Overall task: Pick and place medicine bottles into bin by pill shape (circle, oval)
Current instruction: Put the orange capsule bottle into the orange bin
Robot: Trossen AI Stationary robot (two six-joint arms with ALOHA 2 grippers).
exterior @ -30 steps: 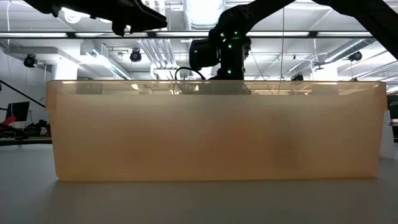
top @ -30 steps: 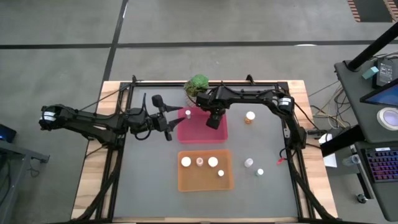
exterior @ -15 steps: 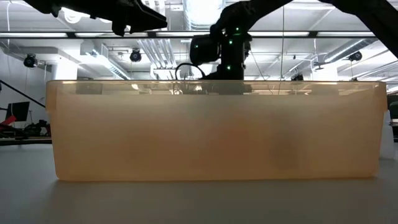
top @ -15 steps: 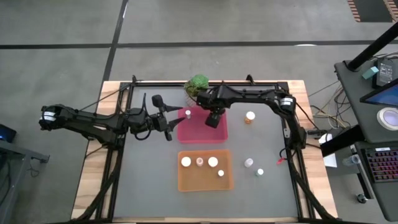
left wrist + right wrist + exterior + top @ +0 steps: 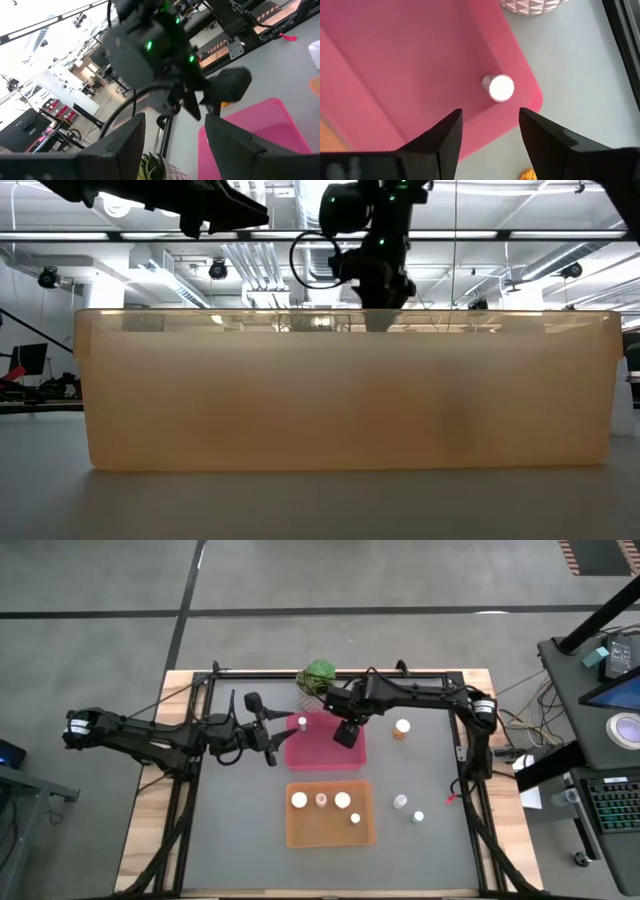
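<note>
A pink tray (image 5: 325,745) holds two white-capped bottles, one standing near its far left corner and one near its far right corner; the right one also shows in the right wrist view (image 5: 500,87). An orange tray (image 5: 330,830) nearer the front holds several white-capped bottles (image 5: 299,800). An orange bottle (image 5: 402,727) and two small white ones (image 5: 400,802) stand on the table to the right. My right gripper (image 5: 346,733) hangs open and empty above the pink tray (image 5: 490,114). My left gripper (image 5: 271,735) is open and empty, raised just left of the pink tray (image 5: 175,120).
A green potted plant (image 5: 318,676) stands just beyond the pink tray's far edge. In the low view the orange tray's near wall (image 5: 350,390) hides most of the table behind it. A black frame (image 5: 330,672) runs round the grey table.
My right gripper has risen above the pink tray, opening wider, and its arm has swung a little toward the table's right edge. In the low view its fingertips now show above the orange tray's rim. The bottles have kept still.
</note>
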